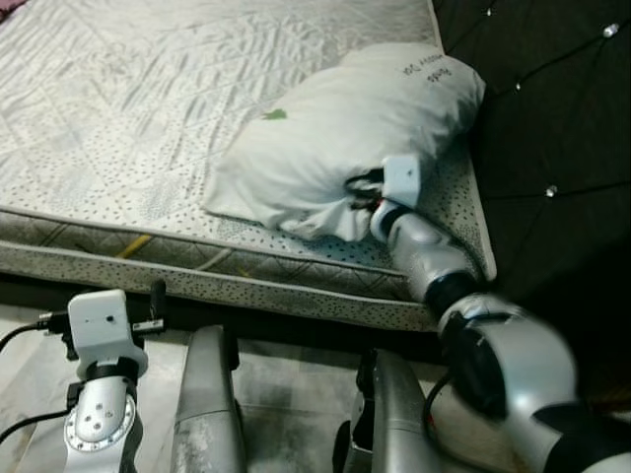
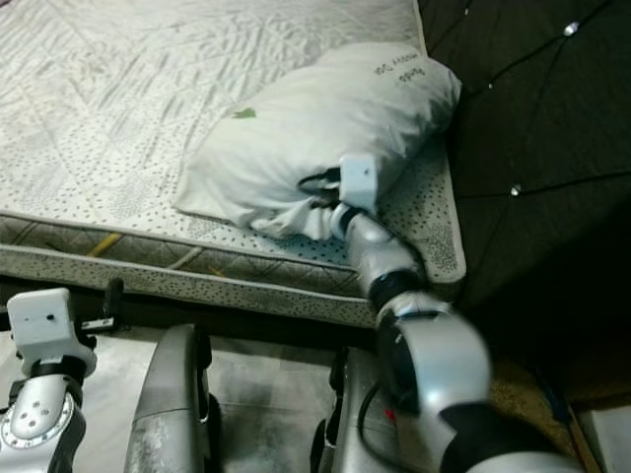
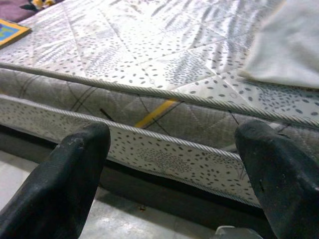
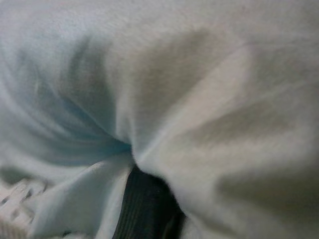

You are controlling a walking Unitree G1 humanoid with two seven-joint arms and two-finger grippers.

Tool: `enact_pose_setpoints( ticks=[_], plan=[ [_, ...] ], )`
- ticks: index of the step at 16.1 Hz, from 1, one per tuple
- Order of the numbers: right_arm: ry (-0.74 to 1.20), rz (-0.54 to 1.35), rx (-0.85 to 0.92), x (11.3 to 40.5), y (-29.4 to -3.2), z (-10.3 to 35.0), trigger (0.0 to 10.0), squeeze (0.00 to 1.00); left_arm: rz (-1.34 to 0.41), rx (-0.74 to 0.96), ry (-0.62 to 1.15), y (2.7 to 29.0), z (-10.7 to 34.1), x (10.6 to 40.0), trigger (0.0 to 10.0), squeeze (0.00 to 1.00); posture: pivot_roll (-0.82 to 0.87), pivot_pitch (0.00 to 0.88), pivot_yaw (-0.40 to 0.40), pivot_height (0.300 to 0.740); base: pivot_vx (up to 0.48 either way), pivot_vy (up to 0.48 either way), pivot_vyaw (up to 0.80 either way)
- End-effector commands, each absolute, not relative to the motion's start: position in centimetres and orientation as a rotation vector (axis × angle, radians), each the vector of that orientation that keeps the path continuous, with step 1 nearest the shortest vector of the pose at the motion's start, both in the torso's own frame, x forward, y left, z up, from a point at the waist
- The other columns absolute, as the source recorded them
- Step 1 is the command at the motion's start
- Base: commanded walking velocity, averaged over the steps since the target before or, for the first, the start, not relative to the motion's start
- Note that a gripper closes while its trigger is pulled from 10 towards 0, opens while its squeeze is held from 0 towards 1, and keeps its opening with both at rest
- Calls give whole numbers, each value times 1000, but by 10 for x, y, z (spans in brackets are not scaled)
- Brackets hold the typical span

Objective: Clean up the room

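A white pillow [image 1: 325, 138] with a small green mark lies on the right end of the speckled mattress [image 1: 128, 118], near the dark headboard. My right gripper [image 1: 357, 200] is pushed into the pillow's near edge and shut on a bunched fold of its cloth. In the right wrist view the pillow cloth [image 4: 189, 99] wraps over one black finger [image 4: 142, 209]. My left gripper [image 3: 172, 137] is open and holds nothing. It is in front of the mattress side, about level with my right gripper.
The tufted dark headboard [image 1: 552, 99] rises at the bed's right end. A dark bed base runs under the mattress, with pale floor [image 1: 286, 370] before it. My silver legs [image 1: 207, 394] stand close to the bed. A yellow and blue flat item [image 3: 10, 31] lies far along the mattress.
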State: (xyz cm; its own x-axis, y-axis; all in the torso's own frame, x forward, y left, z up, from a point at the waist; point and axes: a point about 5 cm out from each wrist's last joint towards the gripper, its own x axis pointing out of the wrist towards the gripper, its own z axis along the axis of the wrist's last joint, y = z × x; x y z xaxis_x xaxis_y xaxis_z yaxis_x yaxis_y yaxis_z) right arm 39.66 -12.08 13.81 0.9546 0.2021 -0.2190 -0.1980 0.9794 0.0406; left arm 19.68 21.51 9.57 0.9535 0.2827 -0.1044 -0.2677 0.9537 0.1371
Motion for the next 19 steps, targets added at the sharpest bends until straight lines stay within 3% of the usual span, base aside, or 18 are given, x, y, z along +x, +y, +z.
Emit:
enact_pose_setpoints(
  ticks=[1, 7, 12, 19],
  plan=[
    [115, 107, -14, 410, -147, 175, 0, 0, 287, 126, 139, 216, 92, 195, 10000, 0, 151, 86, -92, 561, 0, 0, 0],
    [130, -110, -252, 413, -220, 211, 0, 0, 291, 124, 141, 214, 92, 195, 10000, 0, 136, 92, -100, 561, 0, 0, 0],
    [246, -270, -302, 392, -270, 181, 0, 0, 289, 123, 146, 213, 91, 195, 10000, 0, 127, 95, -89, 561, 0, 0, 0],
    [424, -301, -245, 355, -281, 104, 0, 0, 281, 126, 141, 214, 92, 196, 10000, 0, 121, 91, -84, 561, 0, 0, 0]
  ],
)
